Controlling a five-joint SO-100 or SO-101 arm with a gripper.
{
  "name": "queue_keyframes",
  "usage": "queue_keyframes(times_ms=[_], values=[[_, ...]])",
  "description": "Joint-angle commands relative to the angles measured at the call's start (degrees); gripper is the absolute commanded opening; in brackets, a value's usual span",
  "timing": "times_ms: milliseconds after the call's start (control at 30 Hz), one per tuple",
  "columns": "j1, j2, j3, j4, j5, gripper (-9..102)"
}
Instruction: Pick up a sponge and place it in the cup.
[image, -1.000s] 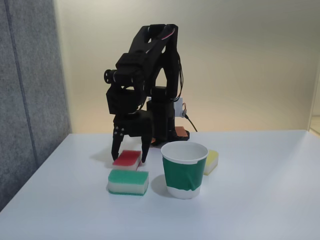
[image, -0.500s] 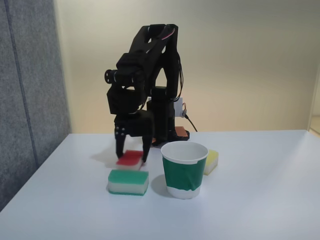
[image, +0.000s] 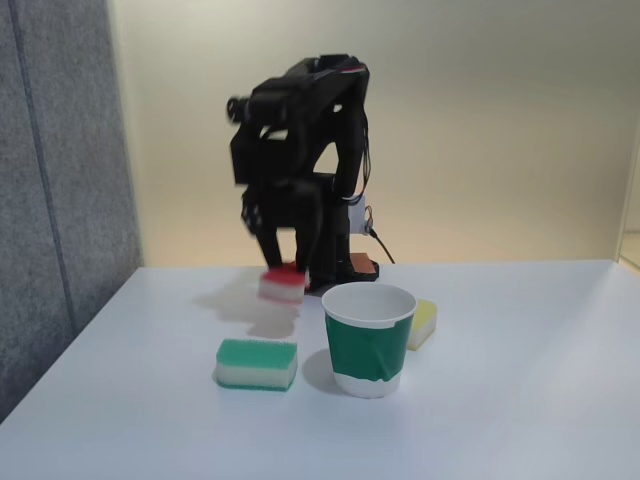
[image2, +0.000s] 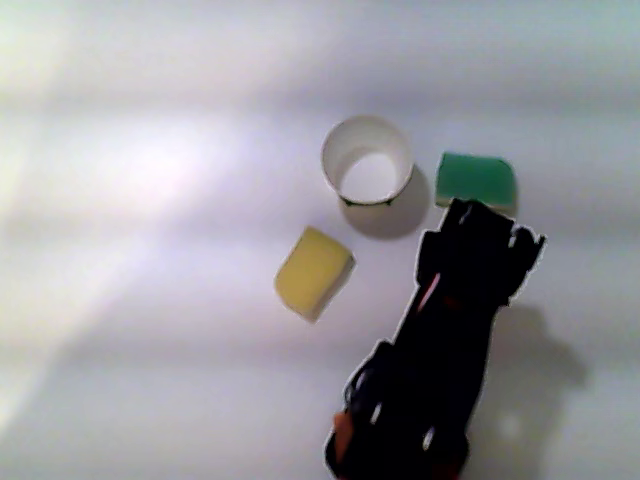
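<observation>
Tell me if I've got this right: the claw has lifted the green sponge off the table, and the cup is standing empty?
Not quite. The claw holds the red sponge, as the fixed view shows; the green sponge lies on the table. The cup is indeed empty in the other view.

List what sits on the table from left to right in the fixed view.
Green-topped sponge → red-topped sponge, held off the table in the claw → cup → pale yellow sponge.
</observation>
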Motion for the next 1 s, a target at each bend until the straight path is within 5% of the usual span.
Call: queue_keyframes(times_ms=[0, 200, 700, 967], values=[[-0.44, 12.22, -4.92, 7.73, 5.1, 0], [-8.17, 18.9, -15.12, 14.5, 21.97, 0], [-34.72, 8.17, -23.12, 4.75, 79.98, 0], [-36.47, -3.25, -28.48, -5.63, 86.31, 0]])
